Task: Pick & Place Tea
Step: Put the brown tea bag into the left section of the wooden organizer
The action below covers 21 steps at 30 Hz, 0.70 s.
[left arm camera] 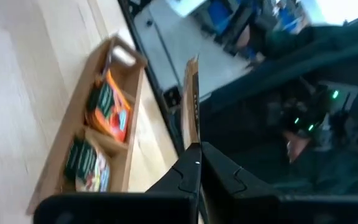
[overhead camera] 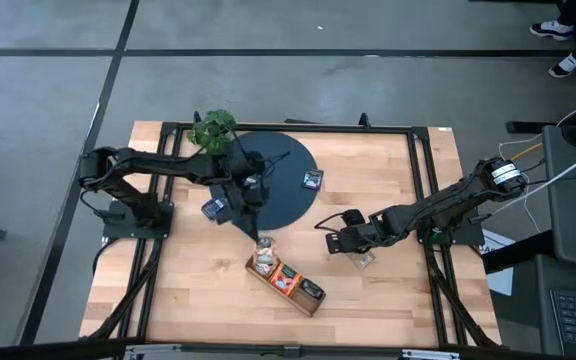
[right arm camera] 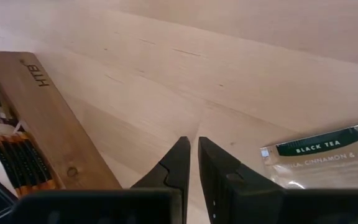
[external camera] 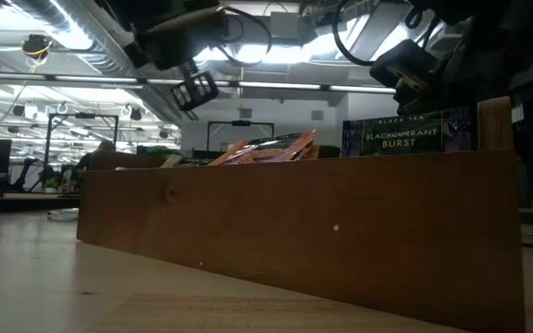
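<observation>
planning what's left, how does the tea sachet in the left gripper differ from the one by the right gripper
The held sachet stands on edge, pinched in the left gripper; the black tea sachet lies flat on the table. The first is lifted near the tray; the second lies ungripped beside the right gripper. Both are thin, flat sachets.

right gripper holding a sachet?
No. Right gripper is nearly closed on nothing; the black tea sachet lies flat on the table beside it.
</observation>
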{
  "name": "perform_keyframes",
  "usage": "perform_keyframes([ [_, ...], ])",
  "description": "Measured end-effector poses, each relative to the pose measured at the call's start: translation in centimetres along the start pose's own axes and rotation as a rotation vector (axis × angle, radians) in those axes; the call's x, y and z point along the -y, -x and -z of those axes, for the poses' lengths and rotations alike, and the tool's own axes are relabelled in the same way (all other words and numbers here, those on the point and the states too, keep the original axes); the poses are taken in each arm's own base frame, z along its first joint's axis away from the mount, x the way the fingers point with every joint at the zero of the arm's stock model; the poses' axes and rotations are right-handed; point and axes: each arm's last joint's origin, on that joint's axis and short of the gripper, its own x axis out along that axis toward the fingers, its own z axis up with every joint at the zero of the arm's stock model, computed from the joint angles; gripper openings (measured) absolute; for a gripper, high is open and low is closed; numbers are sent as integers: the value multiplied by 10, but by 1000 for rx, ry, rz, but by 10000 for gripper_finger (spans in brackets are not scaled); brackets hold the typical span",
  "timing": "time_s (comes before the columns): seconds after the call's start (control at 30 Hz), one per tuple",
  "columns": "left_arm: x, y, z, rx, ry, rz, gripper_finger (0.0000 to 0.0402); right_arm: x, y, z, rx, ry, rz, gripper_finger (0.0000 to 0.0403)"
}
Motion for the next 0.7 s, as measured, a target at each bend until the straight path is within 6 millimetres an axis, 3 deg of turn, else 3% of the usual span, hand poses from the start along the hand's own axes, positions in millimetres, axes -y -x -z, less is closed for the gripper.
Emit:
perform_keyframes([
  [0.3, 5, -21, 22, -185, -105, -190, 2, -3, 0, 0, -2, -9, -35, 36],
  [0.7, 12, -39, 28, -282, -260, -356, 2, -4, 0, 0, -1, -15, -36, 36],
])
